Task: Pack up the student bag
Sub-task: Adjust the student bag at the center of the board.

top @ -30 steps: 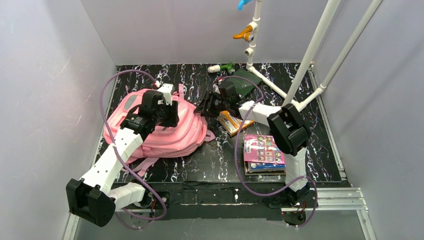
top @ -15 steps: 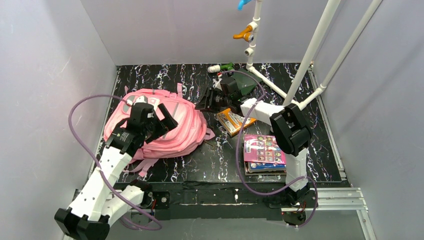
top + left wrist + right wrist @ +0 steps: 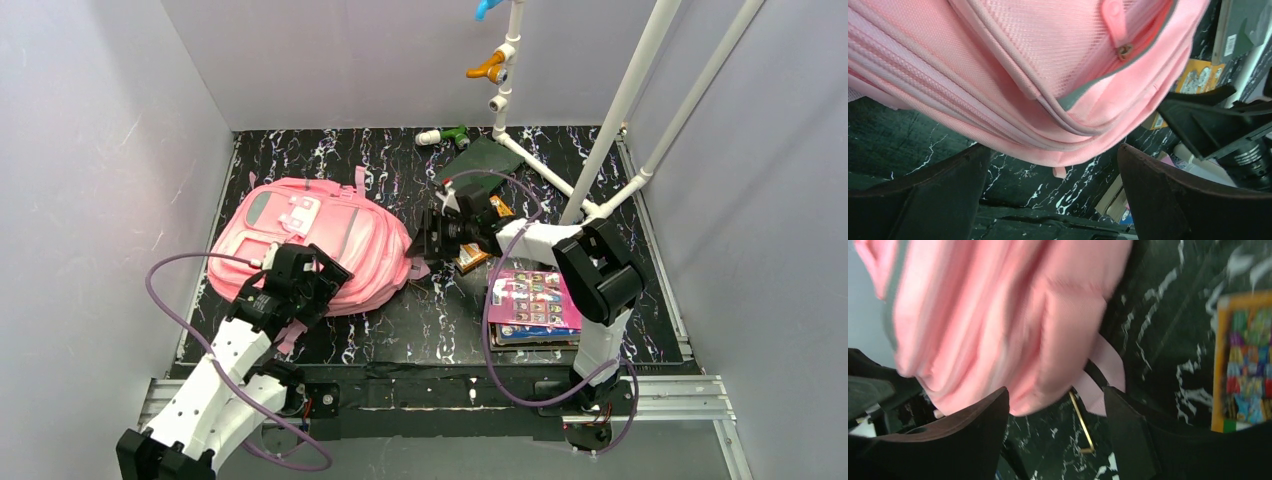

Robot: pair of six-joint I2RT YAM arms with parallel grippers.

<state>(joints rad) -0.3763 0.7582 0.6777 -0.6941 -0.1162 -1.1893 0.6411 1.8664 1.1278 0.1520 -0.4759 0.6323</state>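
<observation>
With your left fingers (image 3: pixel 913 200) and right fingers (image 3: pixel 938 445) spread and empty, pinch the soft, probably light student bag (image 3: pixel 350 230) by its zip seam (image 3: pixel 1088 82).

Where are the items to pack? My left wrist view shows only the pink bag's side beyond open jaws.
Observer: A stack of books, pink cover on top, lies on the table right of the student bag, on the right arm's side.
Operator: What is the right arm doing?
Observer: Its jaws stand open at the bag's right edge, with nothing clamped between them.
Operator: Is the bag open on top?
Observer: No gaping opening shows from above; it lies flat with its white patch facing up.
</observation>
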